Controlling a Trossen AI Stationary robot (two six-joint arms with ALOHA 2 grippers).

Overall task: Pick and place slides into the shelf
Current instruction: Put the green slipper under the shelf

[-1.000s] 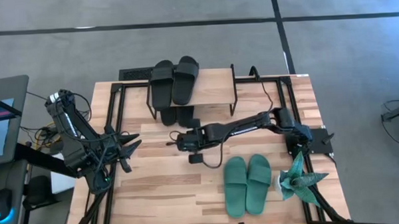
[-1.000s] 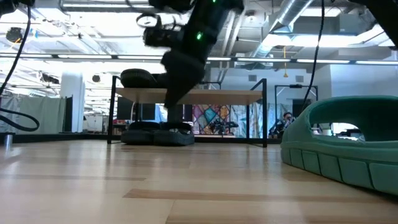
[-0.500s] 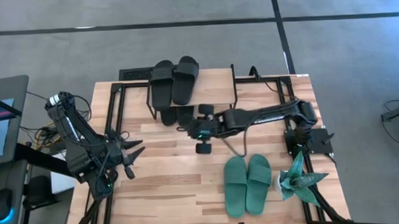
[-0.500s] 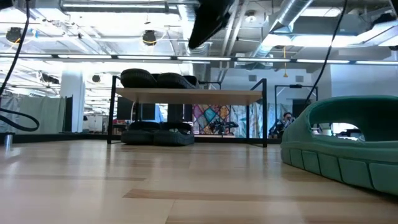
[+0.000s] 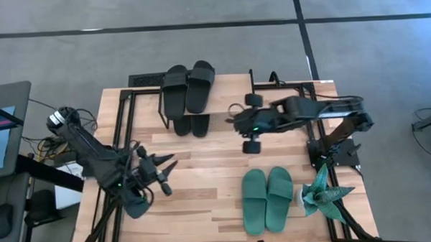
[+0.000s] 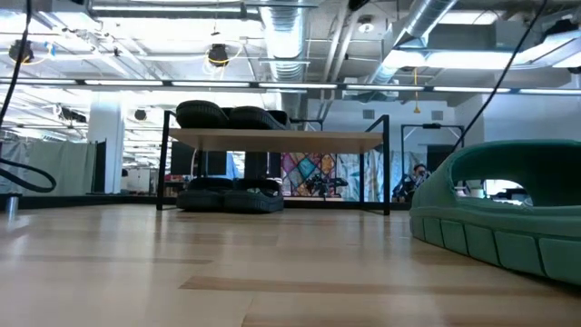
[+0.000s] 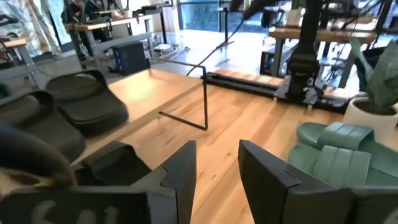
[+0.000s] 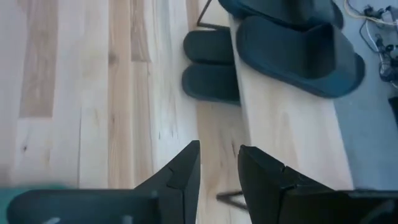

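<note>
The shelf (image 5: 225,99) stands at the table's far side. Two black slides (image 5: 188,87) lie side by side on the left part of its plank, and two more (image 5: 191,125) rest on the tabletop under it. Two teal slides (image 5: 267,199) lie soles down near the table's near right edge. My right gripper (image 5: 232,122) hovers open over the shelf's near edge, above the table, and its wrist view (image 8: 217,152) looks down on the plank (image 8: 286,143). My left gripper (image 5: 168,176) is open over the table's left middle, pointing between the shelf and the teal slides (image 7: 336,155).
A spiky teal paper plant (image 5: 322,193) in a white pot stands right of the teal slides. Black metal frame rails (image 5: 125,117) run along the table's left and right sides. The right part of the shelf plank (image 6: 336,139) is bare.
My right gripper has drawn back from the slides under the shelf. It has risen out of the low view and moved toward the table's right and far side. My left gripper has moved rightward and slightly toward the near edge. No slide has moved.
</note>
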